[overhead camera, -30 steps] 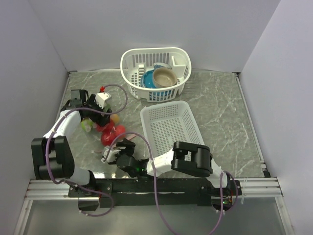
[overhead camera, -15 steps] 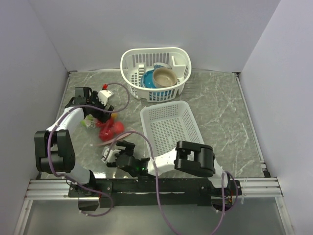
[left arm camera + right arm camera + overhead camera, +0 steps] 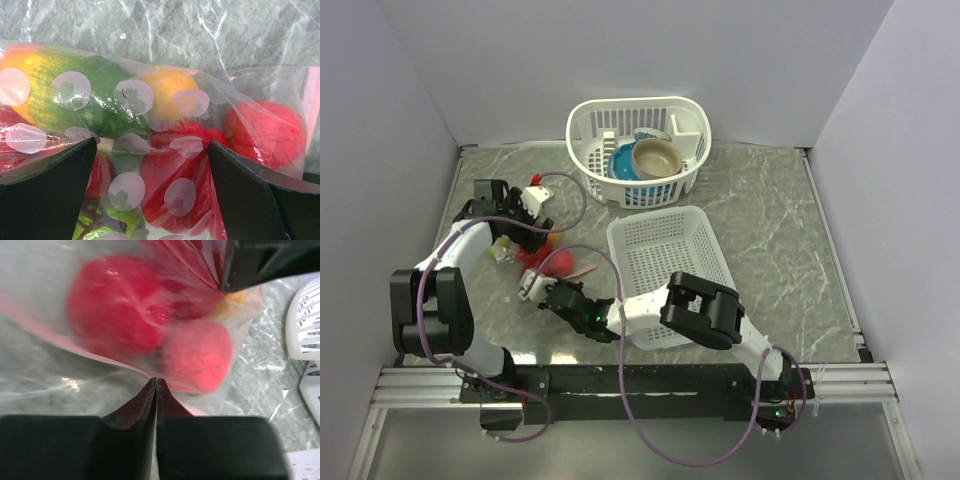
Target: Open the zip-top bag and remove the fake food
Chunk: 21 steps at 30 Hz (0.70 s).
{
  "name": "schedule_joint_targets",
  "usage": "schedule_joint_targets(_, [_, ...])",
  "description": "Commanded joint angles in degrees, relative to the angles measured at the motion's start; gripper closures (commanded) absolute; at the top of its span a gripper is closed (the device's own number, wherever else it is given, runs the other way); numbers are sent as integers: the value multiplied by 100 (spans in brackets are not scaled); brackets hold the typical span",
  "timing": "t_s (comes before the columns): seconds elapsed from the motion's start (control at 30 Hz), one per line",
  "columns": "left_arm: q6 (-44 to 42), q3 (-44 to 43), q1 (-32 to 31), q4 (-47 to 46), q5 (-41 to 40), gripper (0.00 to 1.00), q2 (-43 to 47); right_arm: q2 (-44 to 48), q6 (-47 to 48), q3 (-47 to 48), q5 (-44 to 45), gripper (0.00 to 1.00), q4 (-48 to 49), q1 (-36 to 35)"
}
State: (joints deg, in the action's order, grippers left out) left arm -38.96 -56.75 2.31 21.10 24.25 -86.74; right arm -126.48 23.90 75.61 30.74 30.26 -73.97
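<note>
Lying at the left front of the table: bag. Right gripper is clamping its pink edge; left gripper is hovering, jaws apart, over food. Advice: grip the opposite lip, peel gently.

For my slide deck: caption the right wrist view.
Right hand pinches the edge of the clear zip-top plastic bag holding red plastic fruit.
</note>
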Motion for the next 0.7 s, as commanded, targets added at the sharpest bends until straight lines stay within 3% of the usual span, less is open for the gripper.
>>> schedule_joint_targets(0.0, [160, -343, 24, 719, 211, 1, 280, 334, -482, 138, -296, 100, -380, 173])
schedule_joint_targets(0.2, [608, -1783, 787, 1527, 1484, 1, 649, 887, -878, -170, -507, 100, -512, 305])
schedule_joint_targets(0.3, [583, -2102, 1218, 1905, 2118, 1, 860, 1098, -1036, -152, -841, 100, -767, 366])
schedule_joint_targets(0.53, [372, -1216, 1246, 1704, 1935, 1, 1238, 1353, -713, -573, -1334, 100, -987, 279])
schedule_joint_targets(0.67, [354, -821, 1255, 1336, 1663, 1, 1212, 1380, -659, -732, -1317, 40, -1049, 252])
